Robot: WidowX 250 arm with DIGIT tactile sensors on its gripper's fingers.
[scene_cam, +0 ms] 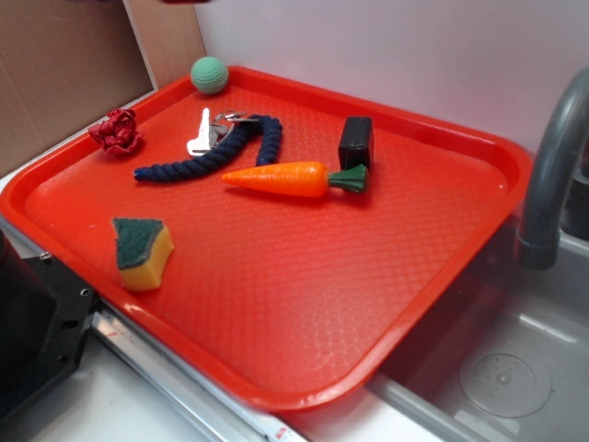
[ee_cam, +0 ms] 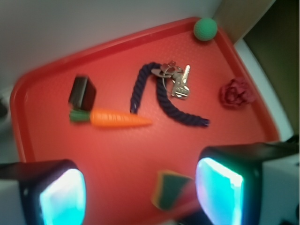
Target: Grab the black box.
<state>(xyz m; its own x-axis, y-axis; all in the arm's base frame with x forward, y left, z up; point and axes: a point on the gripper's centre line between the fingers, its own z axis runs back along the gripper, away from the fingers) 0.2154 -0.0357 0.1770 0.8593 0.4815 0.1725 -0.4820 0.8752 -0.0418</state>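
Black box touches carrot's leafy end.

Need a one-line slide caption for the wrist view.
Open claw hovers above red tray; black box sits untouched beside the carrot's green end.

In the wrist view the gripper is showing as two blocky fingers at the bottom edge, each wearing a black casing with rounded corners. The inner pads are glowing a pale cyan to white, edged with a thin green rim, and looking smooth and glossy. The right-hand finger is backing onto a light grey, boxy part. No cables, screws or markings are showing, and the picture is blurring fine detail
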